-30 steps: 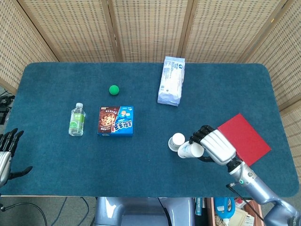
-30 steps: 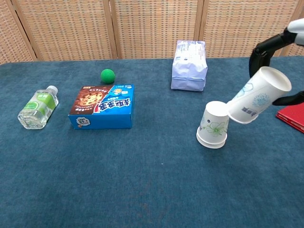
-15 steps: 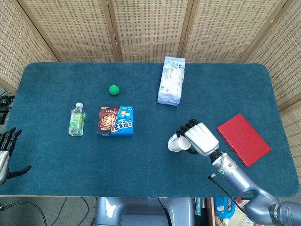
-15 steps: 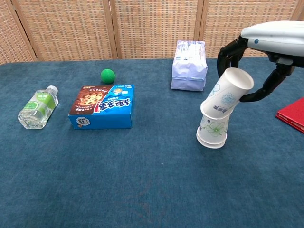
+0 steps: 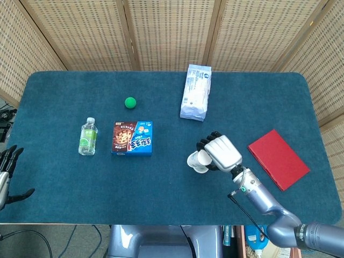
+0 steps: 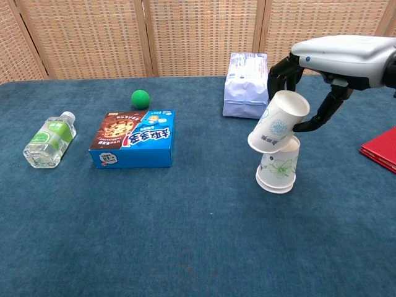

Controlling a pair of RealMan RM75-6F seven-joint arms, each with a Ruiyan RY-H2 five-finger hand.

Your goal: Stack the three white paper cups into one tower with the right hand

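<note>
The right robot hand (image 6: 309,86) had its fingers curled around a white paper cup (image 6: 278,122), holding it tilted, rim down, just over a second cup (image 6: 278,166) that stood upside down on the blue bench (image 6: 185,235). The held cup looked like it touched the top of the standing one. A third cup could not be seen. Paper cups are light and thin — they probably squash if squeezed hard, so a soft hold around the sides seemed best. The white bag (image 6: 247,85) sat behind and the red book (image 6: 382,148) off to the side, both apart, leaving open room. The left robot hand (image 5: 7,172) waited at the bench edge, fingers spread, holding nothing.
</note>
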